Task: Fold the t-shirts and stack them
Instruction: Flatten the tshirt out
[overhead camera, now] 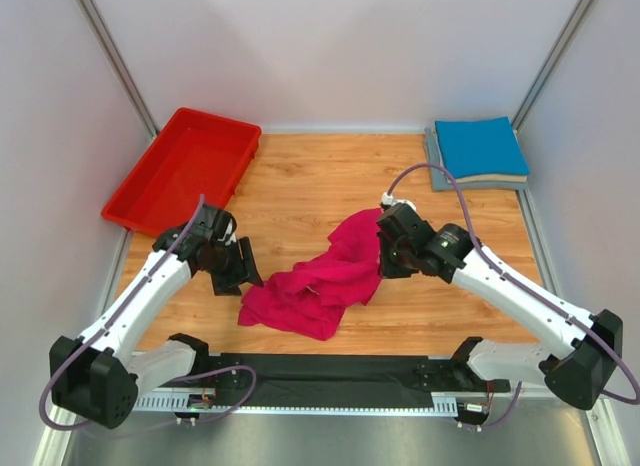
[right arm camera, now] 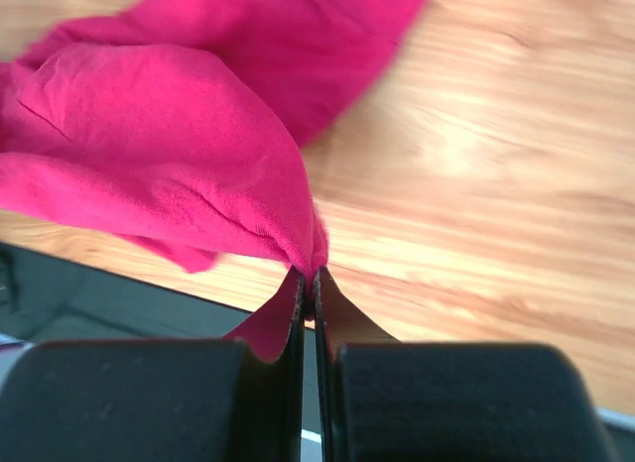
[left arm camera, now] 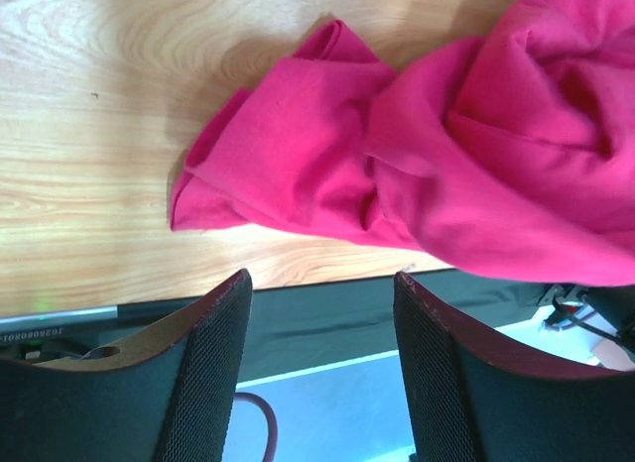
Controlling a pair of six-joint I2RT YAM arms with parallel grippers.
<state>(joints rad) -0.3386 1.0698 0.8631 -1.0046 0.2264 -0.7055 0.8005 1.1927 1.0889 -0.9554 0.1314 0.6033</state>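
A crumpled magenta-pink t-shirt point(overhead camera: 318, 279) lies in a heap at the middle of the wooden table. My right gripper point(overhead camera: 381, 256) is shut on its right edge; in the right wrist view a fold of the pink cloth point(right arm camera: 179, 174) is pinched at the tips of the right gripper point(right arm camera: 312, 277). Left of the heap my left gripper point(overhead camera: 243, 267) stands open, apart from the cloth. In the left wrist view the left gripper point(left arm camera: 322, 284) holds nothing and the pink t-shirt point(left arm camera: 417, 155) lies beyond its tips. A folded bright blue t-shirt point(overhead camera: 480, 146) sits on a folded grey one point(overhead camera: 437, 164) at the back right.
A red plastic bin point(overhead camera: 185, 168) stands at the back left. A dark strip point(overhead camera: 330, 371) runs along the table's near edge between the arm bases. White walls enclose the table on three sides.
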